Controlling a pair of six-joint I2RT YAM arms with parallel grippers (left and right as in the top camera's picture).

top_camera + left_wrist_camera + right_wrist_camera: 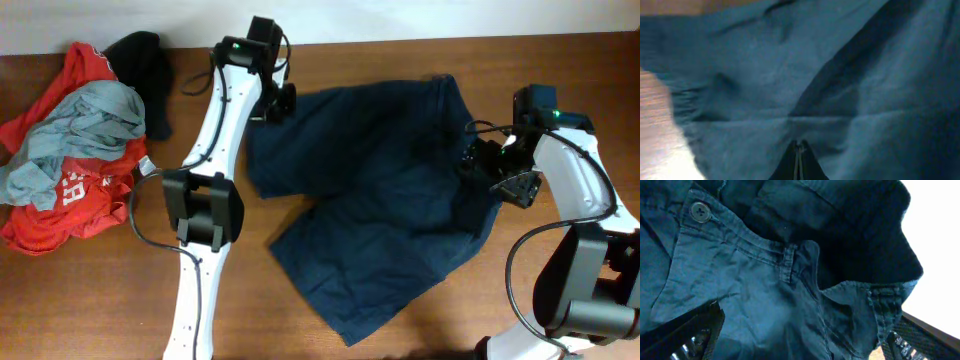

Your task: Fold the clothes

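The clothes [380, 200] are dark navy shorts spread across the middle of the wooden table, waistband toward the right. My left gripper [280, 103] sits at the shorts' far left edge. In the left wrist view its fingers [800, 150] are pressed together, and creases in the navy fabric [790, 85] run to their tips. My right gripper [510, 170] hovers over the waistband end. In the right wrist view it stands open [805, 330], one finger [695, 332] on each side of the cloth, above a belt loop [787, 262] and a button [700, 211].
A pile of other garments lies at the table's far left: a red one with white lettering [70, 200], a light grey one [80, 125] on top, and a black one [145, 65] behind. Bare wood [100, 300] shows in front.
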